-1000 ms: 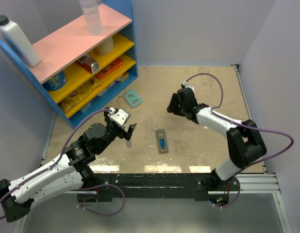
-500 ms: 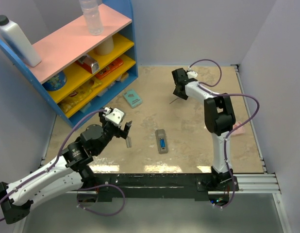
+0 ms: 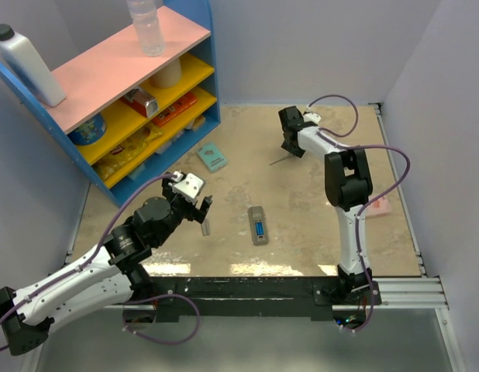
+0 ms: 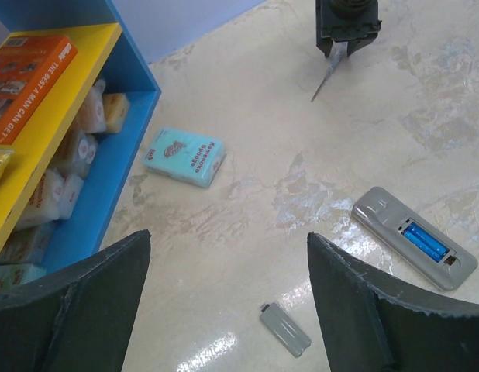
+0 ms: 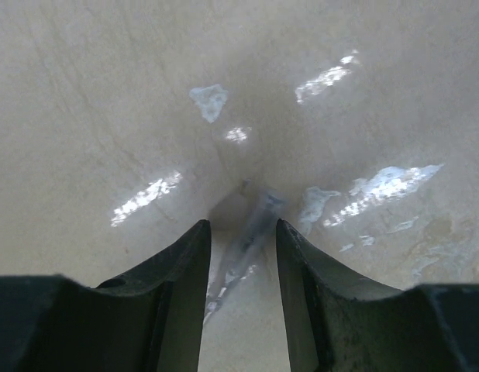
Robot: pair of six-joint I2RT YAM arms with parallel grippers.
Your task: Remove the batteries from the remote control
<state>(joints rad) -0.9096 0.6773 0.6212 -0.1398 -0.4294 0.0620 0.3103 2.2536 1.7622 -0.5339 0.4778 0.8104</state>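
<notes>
As remote control (image 3: 258,225) lies well off table (image 3: 317,232) edges, batteries (image 3: 260,231) exposed

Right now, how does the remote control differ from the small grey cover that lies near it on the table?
The remote control is clearly longer and wider than the cover. The remote control shows an open recess with blue batteries inside; the cover is a plain plate. Both are grey and lie flat on the table, apart from each other, and neither is held.
</notes>
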